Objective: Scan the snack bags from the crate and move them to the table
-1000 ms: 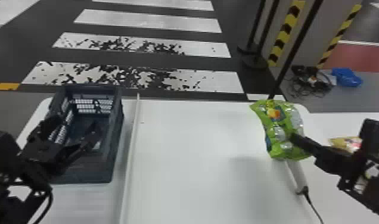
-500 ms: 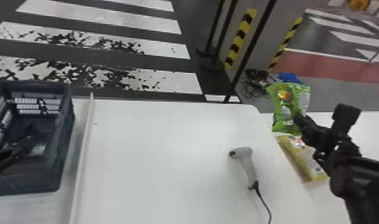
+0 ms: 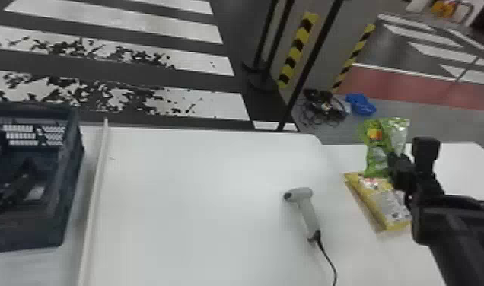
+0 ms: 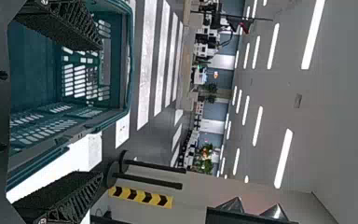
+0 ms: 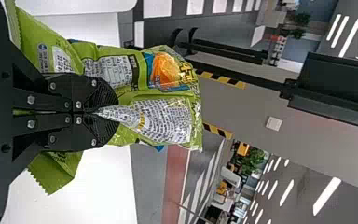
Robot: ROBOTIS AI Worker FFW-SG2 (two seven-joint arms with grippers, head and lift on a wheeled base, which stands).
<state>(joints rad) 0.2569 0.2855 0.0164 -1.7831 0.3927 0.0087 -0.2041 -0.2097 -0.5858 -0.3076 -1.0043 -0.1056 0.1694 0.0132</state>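
My right gripper [image 3: 397, 167] holds a green snack bag [image 3: 377, 152] above the right-hand table, beside and partly over a yellow snack bag [image 3: 382, 201] lying there. In the right wrist view the gripper [image 5: 107, 112] is closed on the green bag [image 5: 163, 116], pinching its middle. The left gripper [image 3: 28, 171] is over the dark crate [image 3: 68, 190] at the far left. In the left wrist view its fingers stand wide apart, the gripper [image 4: 74, 112] having nothing between them but a view of the crate [image 4: 126, 60].
A grey handheld scanner [image 3: 308, 213] lies on the white table [image 3: 199, 213], its cable running to the front edge. A pale strip [image 3: 94, 197] runs along the table beside the crate. Black posts stand behind the table.
The head view has swung right. The right gripper has carried the green bag rightward, away from over the scanner, to above the yellow bag.
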